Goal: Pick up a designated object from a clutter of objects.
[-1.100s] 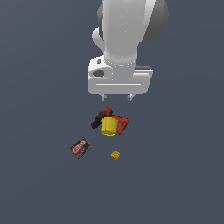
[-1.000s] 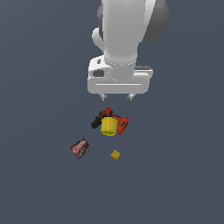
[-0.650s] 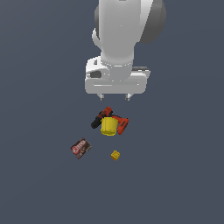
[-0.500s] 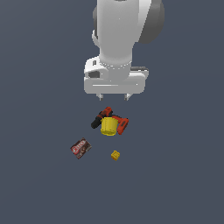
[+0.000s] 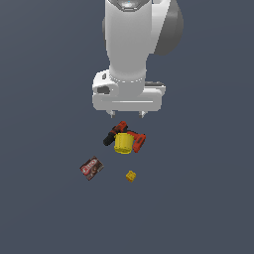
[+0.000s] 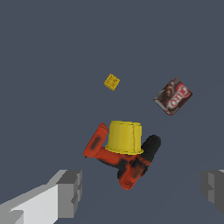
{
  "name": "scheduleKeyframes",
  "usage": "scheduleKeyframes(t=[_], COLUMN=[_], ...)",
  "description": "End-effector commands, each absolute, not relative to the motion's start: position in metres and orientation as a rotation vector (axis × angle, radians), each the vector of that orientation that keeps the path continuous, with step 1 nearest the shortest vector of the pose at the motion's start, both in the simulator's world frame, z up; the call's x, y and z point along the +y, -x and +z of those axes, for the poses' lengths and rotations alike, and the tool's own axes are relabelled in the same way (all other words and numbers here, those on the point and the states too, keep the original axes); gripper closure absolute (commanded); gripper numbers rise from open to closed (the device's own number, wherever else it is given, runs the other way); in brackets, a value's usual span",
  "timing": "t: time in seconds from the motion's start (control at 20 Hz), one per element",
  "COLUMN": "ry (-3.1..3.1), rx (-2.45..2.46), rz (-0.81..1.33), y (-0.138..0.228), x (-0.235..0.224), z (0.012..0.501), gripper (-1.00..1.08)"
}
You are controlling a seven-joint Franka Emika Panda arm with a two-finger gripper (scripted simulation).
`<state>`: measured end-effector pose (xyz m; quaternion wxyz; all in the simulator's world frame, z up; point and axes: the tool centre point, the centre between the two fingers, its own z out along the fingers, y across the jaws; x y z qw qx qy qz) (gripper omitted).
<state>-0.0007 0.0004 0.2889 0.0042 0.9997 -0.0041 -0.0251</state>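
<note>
The designated object, a flat dark red and brown box (image 5: 91,168) with white lettering (image 6: 173,96), lies flat, apart from the rest of the clutter, toward the exterior view's left. A yellow cup (image 5: 123,143) (image 6: 125,137) rests against a red-and-black power drill (image 5: 138,140) (image 6: 131,168). A tiny yellow cube (image 5: 130,175) (image 6: 112,82) lies by itself nearby. My gripper (image 5: 127,116) (image 6: 142,189) hangs open above the cup and drill, with nothing between its fingers (image 6: 70,192). The box sits off to the side of it.
All the objects lie on a plain dark grey-blue floor (image 5: 198,198). The arm's white wrist body (image 5: 129,94) hides the ground behind the cup and drill in the exterior view.
The gripper has drifted slightly toward the exterior view's left and a little lower. The objects have not moved.
</note>
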Motion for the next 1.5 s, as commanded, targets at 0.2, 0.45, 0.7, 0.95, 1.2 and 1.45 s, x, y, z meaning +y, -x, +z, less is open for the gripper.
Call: scheduleKeyframes(t=[0.2, 0.45, 0.7, 0.95, 1.2, 1.45], ry=[-3.14, -3.13, -3.091, -3.027, -2.963, -2.916], rx=[-0.184, -0.396, -0.658, -0.9, -1.072, -1.177], rz=[-0.071, -0.06, -0.045, -0.029, -0.015, -0.005], y=[-0.019, -0.039, -0.059, -0.071, -0.076, -0.077], x=[-0.018, -0.043, -0.077, -0.112, -0.139, -0.156], z=[0.262, 0.227, 0.18, 0.134, 0.098, 0.076], gripper=[-0.92, -0.92, -0.92, -0.92, -0.92, -0.92])
